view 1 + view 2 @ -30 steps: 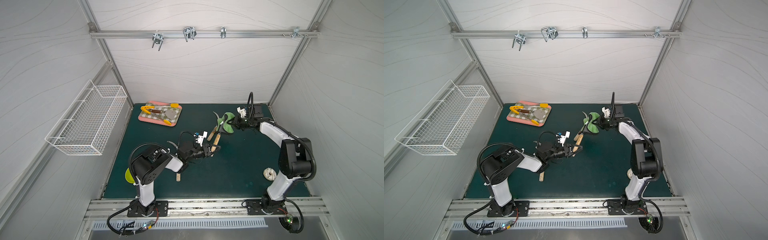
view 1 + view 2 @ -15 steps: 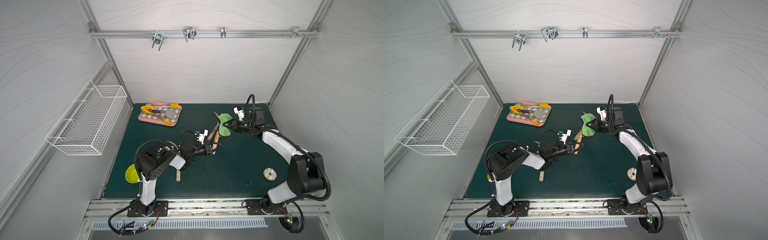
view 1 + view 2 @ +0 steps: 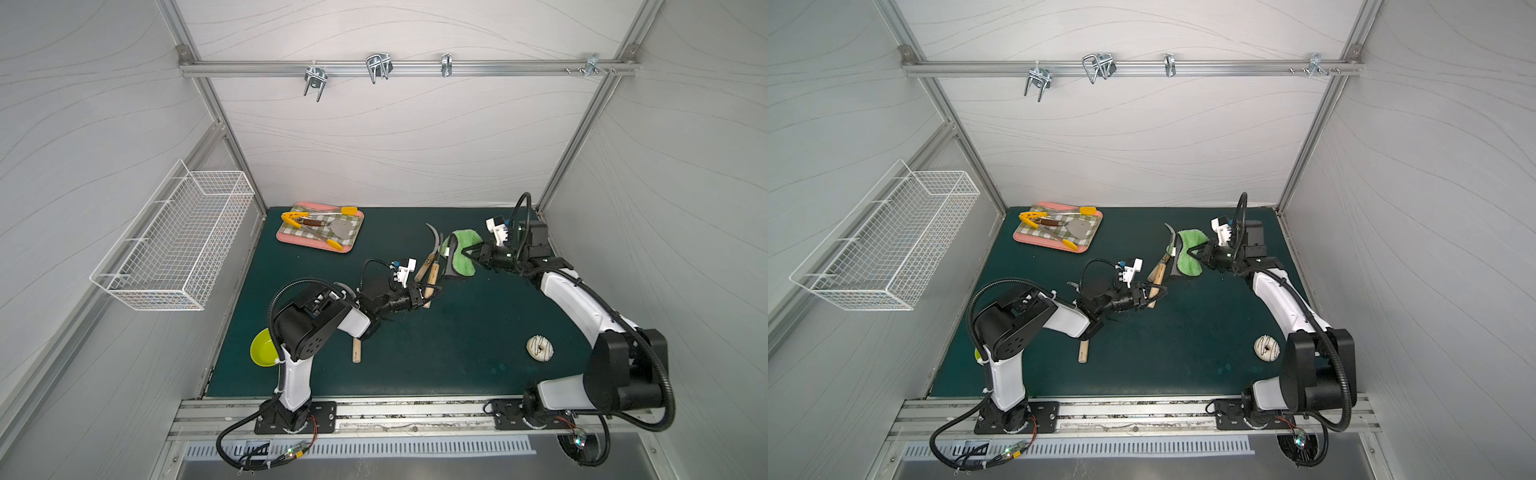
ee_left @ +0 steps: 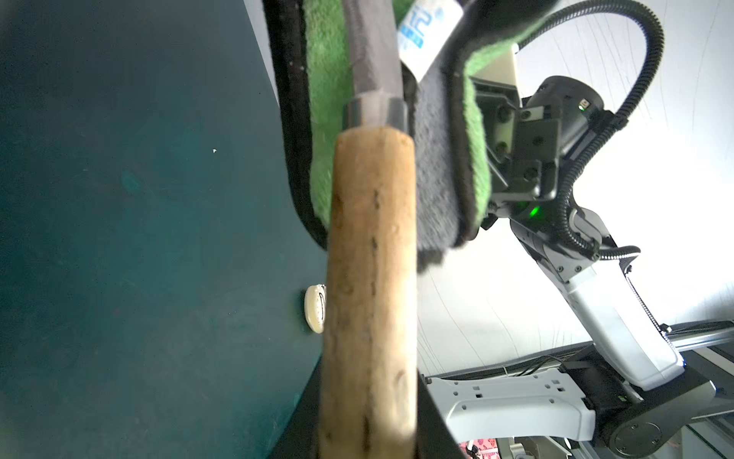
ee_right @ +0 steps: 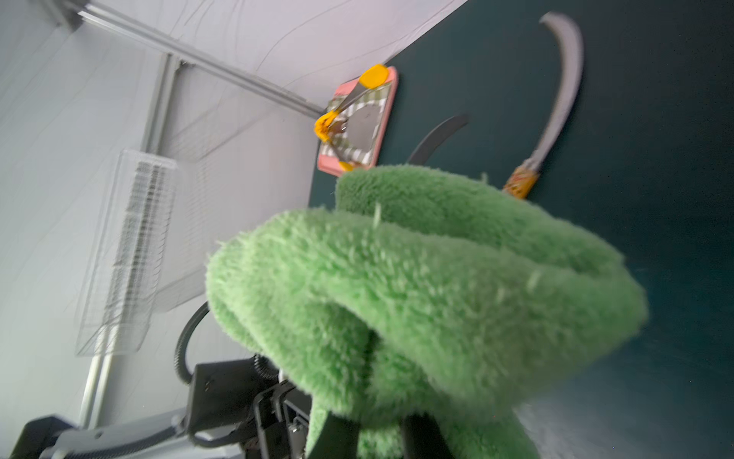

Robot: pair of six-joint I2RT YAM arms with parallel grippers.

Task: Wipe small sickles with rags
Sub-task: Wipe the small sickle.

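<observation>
Rail (image 3: 415,415) of bare aluminium runs along the front edge and carries both arm bases. Just behind it on the dark green tabletop (image 3: 436,365), a white-iced doughnut (image 3: 540,347) with dark stripes lies near the base of the right arm (image 3: 569,299), well apart from the tools. A lime-green bowl (image 3: 262,353) sits at the left edge, partly hidden by the left arm (image 3: 307,328). Between them lies the third sickle (image 3: 356,352), with only the end of its wooden handle and the tip of its blade showing from under the left forearm.

Further in, the left jaws are clamped tight on the wooden handle of the held sickle (image 3: 433,275), which points away toward the back wall. In the left wrist view the held sickle (image 4: 369,298) has a grey ferrule and blade that run into the fold of the rag (image 4: 317,119). The second sickle (image 3: 420,269) lies flat just beside it, on the side toward the left wall. It has an orange label at the neck, and its blade curves toward the back.

Beyond the handles, the light green, dark-edged rag (image 3: 463,259) is folded around the held blade. The right jaws are pinched closed on the rag from the right. In the right wrist view the rag (image 5: 437,298) fills most of the frame.

At the back left stands a pink tray (image 3: 286,239) with yellow-tipped tongs (image 3: 291,218) and a metal spatula (image 3: 344,227). A white wire basket (image 3: 178,245) hangs on the left wall. Metal hooks (image 3: 376,68) hang from a bar across the back wall.
</observation>
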